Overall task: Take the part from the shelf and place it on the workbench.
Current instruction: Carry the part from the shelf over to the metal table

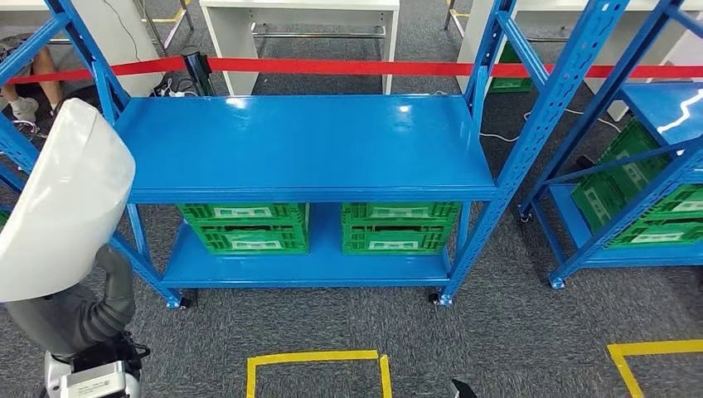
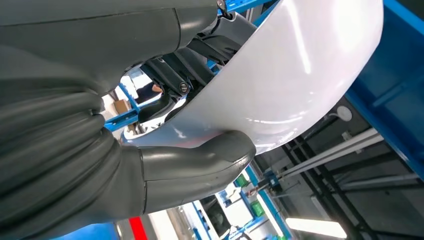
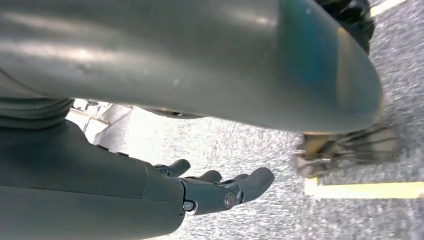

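The part (image 1: 66,199) is a large white curved shell, held up at the left of the head view in front of the blue shelf's left post. My left hand (image 2: 150,175) grips it, the thick thumb (image 2: 210,160) pressed on its outer face and the dark fingers (image 2: 170,75) behind its rim (image 2: 300,75). The shell hides most of that hand in the head view, where the grey ribbed wrist (image 1: 83,315) shows below it. The shelf's top board (image 1: 307,141) is bare. My right hand (image 3: 215,190) hangs over grey carpet, fingers stretched out and holding nothing.
Four green crates (image 1: 249,228) (image 1: 398,225) sit on the lower shelf board. A second blue shelf with green crates (image 1: 655,182) stands to the right. A red tape (image 1: 332,66) runs behind, with white tables (image 1: 298,25) beyond and a person's leg (image 1: 33,75) at the far left. Yellow floor markings (image 1: 315,361) lie near me.
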`<state>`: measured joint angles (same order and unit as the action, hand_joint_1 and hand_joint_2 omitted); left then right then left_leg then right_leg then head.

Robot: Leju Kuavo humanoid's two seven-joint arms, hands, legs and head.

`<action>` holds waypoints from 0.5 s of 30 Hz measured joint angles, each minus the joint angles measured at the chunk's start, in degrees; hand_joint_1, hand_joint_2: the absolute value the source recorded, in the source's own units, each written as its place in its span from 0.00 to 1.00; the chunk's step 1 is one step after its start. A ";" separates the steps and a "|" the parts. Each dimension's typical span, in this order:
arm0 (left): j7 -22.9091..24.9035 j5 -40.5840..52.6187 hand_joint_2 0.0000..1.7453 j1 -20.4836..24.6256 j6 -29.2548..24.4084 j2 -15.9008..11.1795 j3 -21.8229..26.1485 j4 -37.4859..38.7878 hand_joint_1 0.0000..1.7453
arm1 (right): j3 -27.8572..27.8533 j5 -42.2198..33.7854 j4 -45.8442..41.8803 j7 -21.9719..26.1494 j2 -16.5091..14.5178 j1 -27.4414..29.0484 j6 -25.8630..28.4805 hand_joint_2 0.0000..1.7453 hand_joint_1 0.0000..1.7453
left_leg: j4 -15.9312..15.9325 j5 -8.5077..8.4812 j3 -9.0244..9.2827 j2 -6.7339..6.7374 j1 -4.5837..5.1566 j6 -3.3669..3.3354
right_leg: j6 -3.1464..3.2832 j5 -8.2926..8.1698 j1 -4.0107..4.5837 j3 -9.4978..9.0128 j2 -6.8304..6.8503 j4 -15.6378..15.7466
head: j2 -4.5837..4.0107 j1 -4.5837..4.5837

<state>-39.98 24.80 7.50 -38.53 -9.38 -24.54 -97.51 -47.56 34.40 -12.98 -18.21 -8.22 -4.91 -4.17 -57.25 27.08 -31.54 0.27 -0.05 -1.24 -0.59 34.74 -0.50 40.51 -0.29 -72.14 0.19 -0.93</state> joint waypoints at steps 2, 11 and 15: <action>0.00 -0.12 1.00 -0.03 0.08 0.08 -0.04 0.47 1.00 | 0.03 0.01 0.00 -0.01 0.15 0.00 0.01 0.00 0.00 | -0.41 -1.12 -1.82 0.11 -0.06 0.20 | -0.35 -0.62 -0.15 -0.82 0.03 -2.39 | 0.00 0.00; -0.01 -1.36 1.00 -0.29 0.52 -0.07 -0.15 1.50 1.00 | 0.12 0.39 0.07 -0.11 0.42 -0.07 -1.22 0.00 0.00 | -2.65 -2.98 -5.54 0.00 -0.27 3.08 | 2.23 -4.12 -0.04 -10.62 0.21 13.19 | 0.00 -0.16; -0.01 -1.76 1.00 -0.53 0.12 -0.30 -0.30 2.06 1.00 | 0.22 0.56 0.11 -0.13 0.46 0.02 -2.16 0.00 0.00 | -13.84 6.64 -8.48 -0.11 -0.52 4.01 | 3.11 -6.72 -0.12 -7.62 0.48 13.27 | 0.00 -0.02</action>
<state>-39.99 23.04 6.97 -38.41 -9.68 -24.84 -95.46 -47.34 34.95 -12.87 -18.34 -7.75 -4.90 -6.34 -71.10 33.72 -40.03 0.15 -0.58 2.77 2.52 28.03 -0.62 32.88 0.18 -58.86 0.19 -0.96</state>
